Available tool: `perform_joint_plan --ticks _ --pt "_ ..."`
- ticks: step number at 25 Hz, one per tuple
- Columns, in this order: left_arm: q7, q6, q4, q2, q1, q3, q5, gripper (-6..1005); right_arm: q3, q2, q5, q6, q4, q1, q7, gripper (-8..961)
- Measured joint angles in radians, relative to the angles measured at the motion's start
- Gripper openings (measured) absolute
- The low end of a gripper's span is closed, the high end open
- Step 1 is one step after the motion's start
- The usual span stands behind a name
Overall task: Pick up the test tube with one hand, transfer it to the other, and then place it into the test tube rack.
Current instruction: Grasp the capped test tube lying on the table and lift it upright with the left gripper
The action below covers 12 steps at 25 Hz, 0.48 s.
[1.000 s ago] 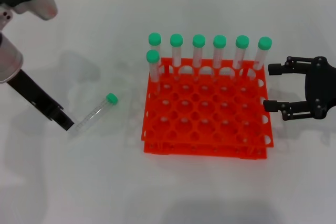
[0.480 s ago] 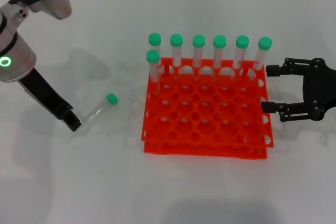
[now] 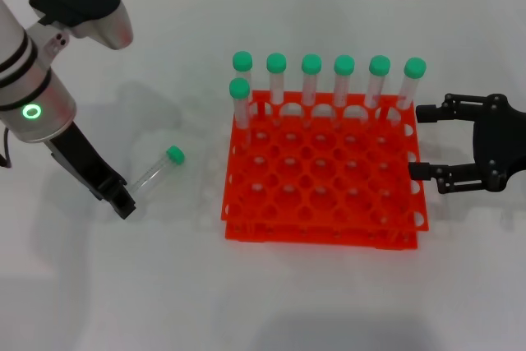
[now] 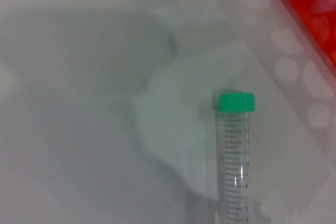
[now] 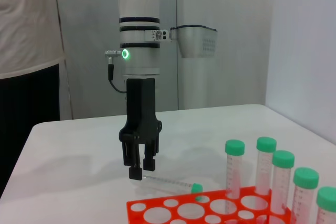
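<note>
- A plain white counter (image 3: 271, 302) carries everything, with a pale wall line along its far edge.
- A slim clear plastic test tube with a round green screw cap (image 3: 154, 173) lies flat on the counter's left half, cap toward the rack, tapered tip toward the left end effector; the left wrist view shows it lying on the bare surface (image 4: 235, 161).
- The left end effector (image 3: 122, 200), black and two-fingered on a silver-white cylindrical arm with black bands and a glowing green ring, stands at the tube's tip end. In the right wrist view its fingers (image 5: 135, 170) are slightly parted, just above the counter at the tube's tip; whether they touch it cannot be told.
- A bright orange-red plastic grid rack (image 3: 320, 170) sits mid-counter, with seven green-capped tubes (image 3: 311, 80) upright along its far edge.
- The right end effector (image 3: 419, 141), black, hovers spread wide just beside the rack's right edge.
</note>
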Motion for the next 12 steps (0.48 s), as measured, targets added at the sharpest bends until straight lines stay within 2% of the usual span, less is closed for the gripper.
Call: perform_joint_plan --ticks 12 --pt "-0.024 -0.059 -0.059 -0.008 -0.029 0.024 0.000 500 -0.006 0.004 0.000 0.000 0.000 0.000 -0.002 811"
